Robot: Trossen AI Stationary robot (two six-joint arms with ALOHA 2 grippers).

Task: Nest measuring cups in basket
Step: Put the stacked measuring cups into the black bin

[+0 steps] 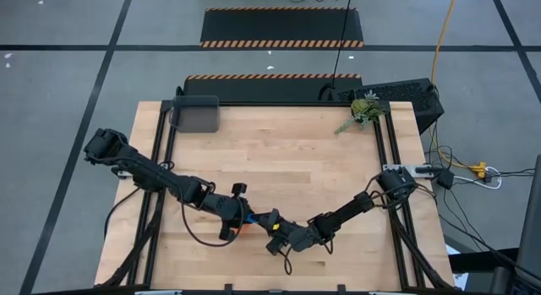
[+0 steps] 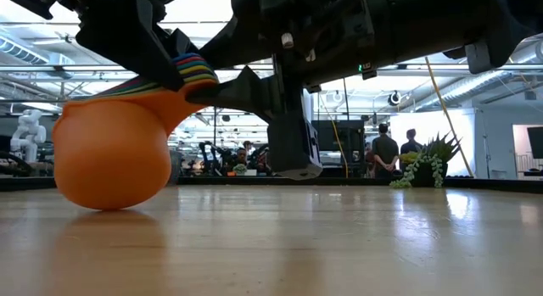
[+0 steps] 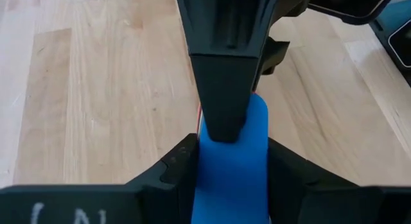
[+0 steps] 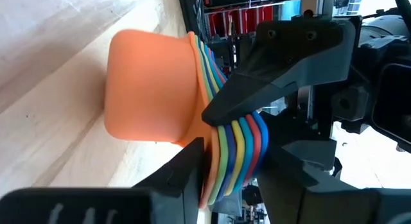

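Note:
The measuring cups (image 4: 151, 89) are nested in one stack, orange outermost, with the rainbow handles (image 4: 234, 144) stacked. The stack sits near the table's front middle (image 1: 244, 229). My left gripper (image 3: 232, 161) comes from the left and is shut on the handles, topmost blue (image 3: 234, 166). My right gripper (image 4: 234, 163) comes from the right, open. Its fingers stand close on either flat face of the handle stack, one finger (image 3: 221, 76) over the blue face. The dark grey basket (image 1: 196, 115) stands at the far left. My left gripper pinches the handle stack by its two long side edges (image 3: 260, 156) between its two fingers. One finger (image 4: 276, 76) shows across the layered edges. The fingers slant down from the table's left and lie along the handles. The orange bowl's bottom (image 2: 110, 198) rests on the table, handles slanting up.
A green plant sprig (image 1: 365, 109) lies at the far right corner. Bare wood lies between the cups and the basket. People stand in the room beyond the table's far edge (image 2: 386, 152).

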